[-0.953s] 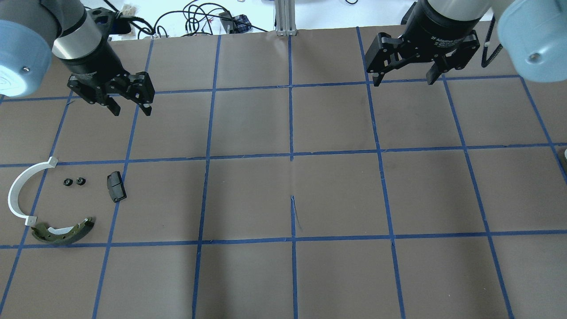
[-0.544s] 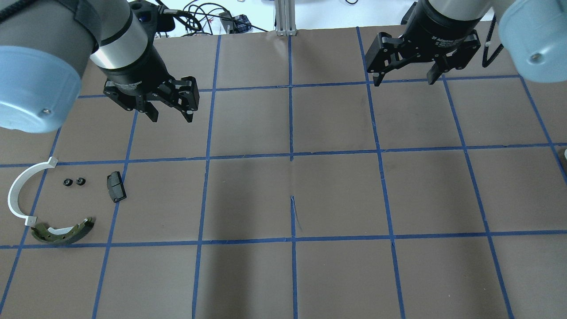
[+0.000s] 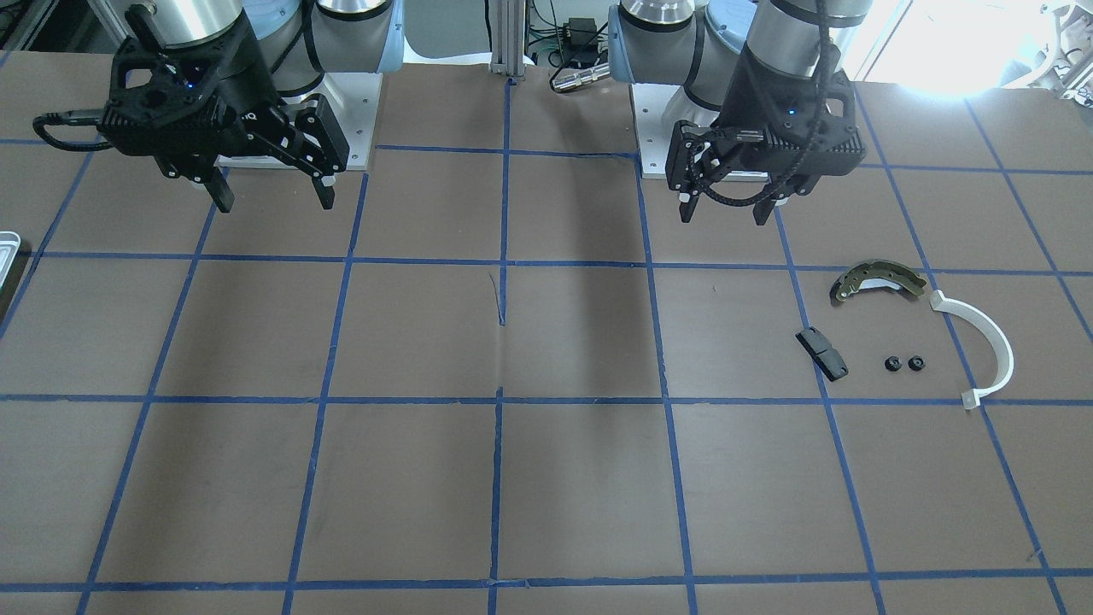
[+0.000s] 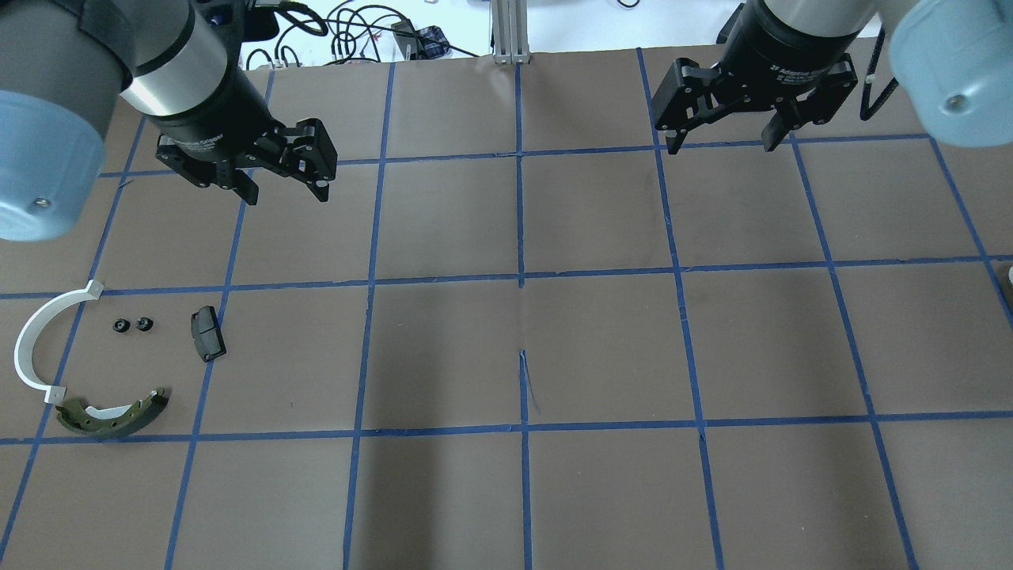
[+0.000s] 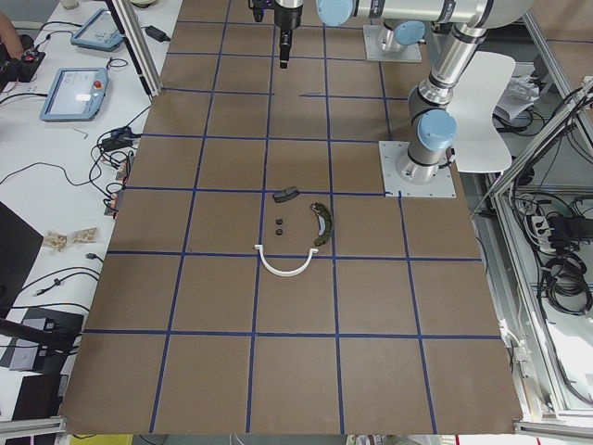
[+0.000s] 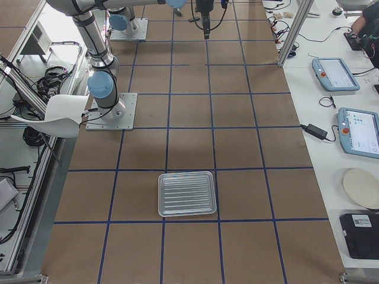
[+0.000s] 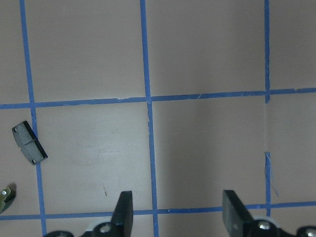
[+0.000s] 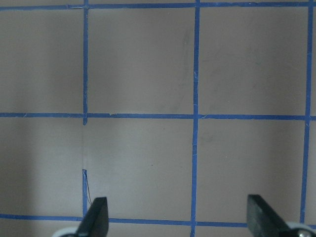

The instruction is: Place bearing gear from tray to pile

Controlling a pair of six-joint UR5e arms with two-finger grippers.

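The left tool point(image 4: 286, 196) and right tool point(image 4: 721, 146) are held spread, unladen, above the worktop point(image 4: 601, 348), likely because two bearing gears point(image 4: 131, 324) are laid in the pile point(image 4: 119, 423).

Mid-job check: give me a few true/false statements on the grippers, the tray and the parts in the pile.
1. The left gripper and the right gripper are both open and hold nothing. True.
2. Two small black gears lie between the white half-ring and the black block. True.
3. The brake shoe lies in the tray. False: it lies on the table, close by one end of the half-ring; no part shows in the tray.
4. The half-ring rests on top of the black block. False: they lie apart.
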